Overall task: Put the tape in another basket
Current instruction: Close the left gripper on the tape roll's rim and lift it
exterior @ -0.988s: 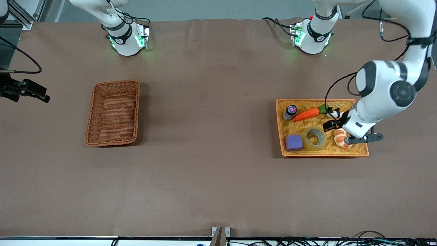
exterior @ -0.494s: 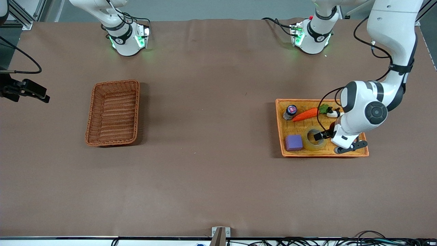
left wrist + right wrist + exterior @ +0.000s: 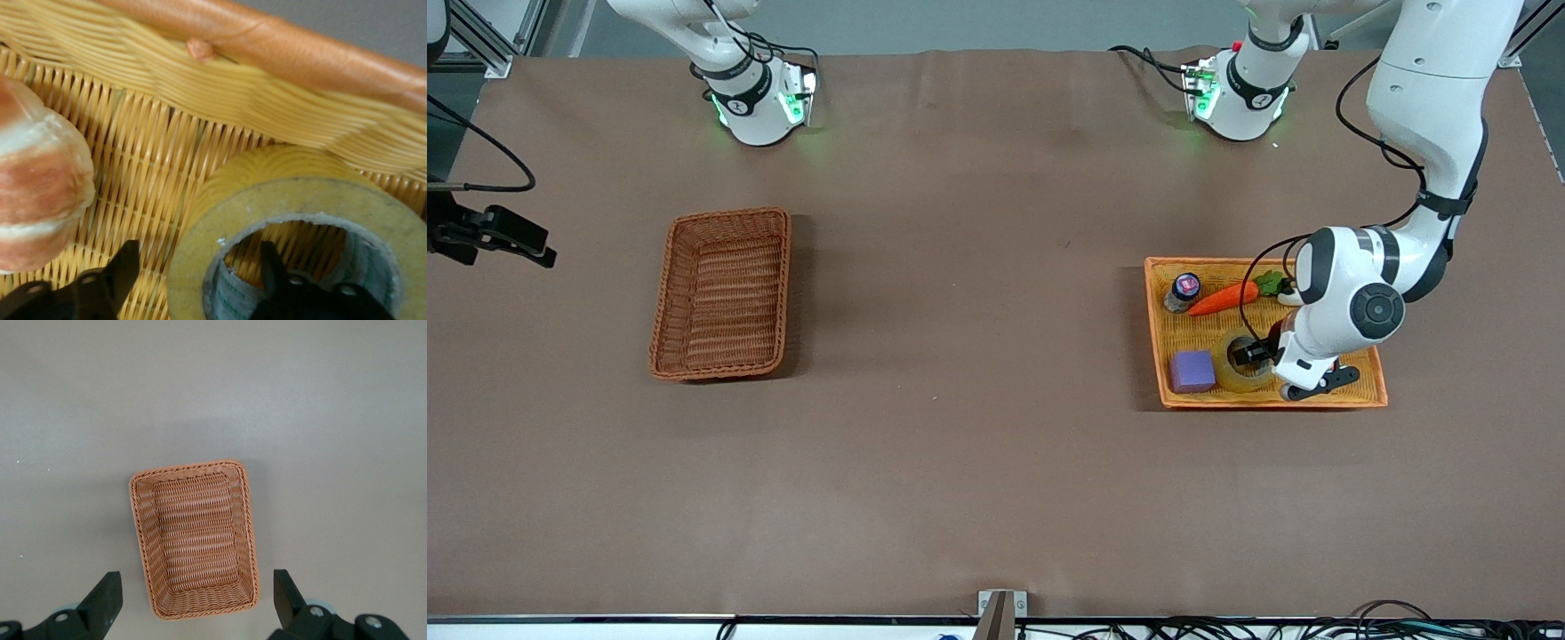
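Note:
The tape (image 3: pixel 1224 370), a yellowish ring with a grey core, lies flat in the shallow orange tray (image 3: pixel 1154 331) at the left arm's end of the table. My left gripper (image 3: pixel 1267 364) is down on it, open. In the left wrist view one finger (image 3: pixel 270 267) is inside the core of the tape (image 3: pixel 293 193) and the other finger (image 3: pixel 123 273) is outside the wall, with a gap showing. The dark wicker basket (image 3: pixel 663 302) sits empty toward the right arm's end. My right gripper (image 3: pixel 197 597) waits open high over the basket (image 3: pixel 144 540) and shows at the front view's edge (image 3: pixel 535 248).
The tray also holds a purple block (image 3: pixel 1192 371) beside the tape, a toy carrot (image 3: pixel 1224 298), a small bottle (image 3: pixel 1183 292), and a striped orange-and-white toy (image 3: pixel 40 200) close to the outer finger. The tray's raised rim (image 3: pixel 280 47) runs just past the tape.
My left arm has swung from over the orange-and-white toy toward the tape and come down, so its fingers now straddle the tape's wall. The right arm has not moved.

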### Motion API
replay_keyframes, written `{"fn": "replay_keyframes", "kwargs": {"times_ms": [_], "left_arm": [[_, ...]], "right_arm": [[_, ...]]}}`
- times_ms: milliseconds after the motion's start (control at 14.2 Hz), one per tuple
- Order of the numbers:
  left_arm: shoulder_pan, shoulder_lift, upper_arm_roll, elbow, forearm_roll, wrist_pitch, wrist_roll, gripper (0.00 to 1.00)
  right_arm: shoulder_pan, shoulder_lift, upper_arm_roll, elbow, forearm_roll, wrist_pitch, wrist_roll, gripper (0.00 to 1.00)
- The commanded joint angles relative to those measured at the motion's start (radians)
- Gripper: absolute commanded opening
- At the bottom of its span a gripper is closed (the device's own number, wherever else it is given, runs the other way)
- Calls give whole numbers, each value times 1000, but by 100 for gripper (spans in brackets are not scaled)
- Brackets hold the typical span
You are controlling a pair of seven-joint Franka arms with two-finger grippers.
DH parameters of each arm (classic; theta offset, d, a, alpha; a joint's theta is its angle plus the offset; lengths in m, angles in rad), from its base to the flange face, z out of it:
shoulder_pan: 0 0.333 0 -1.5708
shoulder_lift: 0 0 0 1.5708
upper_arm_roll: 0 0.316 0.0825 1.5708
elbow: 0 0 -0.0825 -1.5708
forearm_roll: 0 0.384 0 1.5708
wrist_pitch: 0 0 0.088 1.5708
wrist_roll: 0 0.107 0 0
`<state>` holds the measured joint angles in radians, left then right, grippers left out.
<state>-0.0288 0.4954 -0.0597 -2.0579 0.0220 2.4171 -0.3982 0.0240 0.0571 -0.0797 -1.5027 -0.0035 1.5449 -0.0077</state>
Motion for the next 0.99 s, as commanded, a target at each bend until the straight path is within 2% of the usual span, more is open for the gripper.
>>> {"fn": "replay_keyframes", "kwargs": {"times_ms": [0, 141, 424, 635, 776, 918], "left_arm": [[15, -18, -2, -14, 24, 14, -24, 0], [29, -52, -5, -16, 24, -5, -21, 0], [26, -168, -11, -2, 26, -172, -2, 0], [20, -224, -32, 112, 26, -307, 70, 0], [18, -218, -84, 197, 26, -398, 70, 0], [-2, -210, -139, 242, 27, -409, 65, 0]], "right_arm": [[-12, -10, 6, -10, -1, 4, -11, 100], [-12, -10, 6, -10, -3, 4, -11, 100], [-12, -10, 6, -10, -3, 1, -11, 100], [-13, -11, 5, -10, -3, 1, -11, 100], [-15, -11, 5, -10, -3, 4, -11, 100], [-15, -11, 5, -10, -3, 4, -11, 100]]}}
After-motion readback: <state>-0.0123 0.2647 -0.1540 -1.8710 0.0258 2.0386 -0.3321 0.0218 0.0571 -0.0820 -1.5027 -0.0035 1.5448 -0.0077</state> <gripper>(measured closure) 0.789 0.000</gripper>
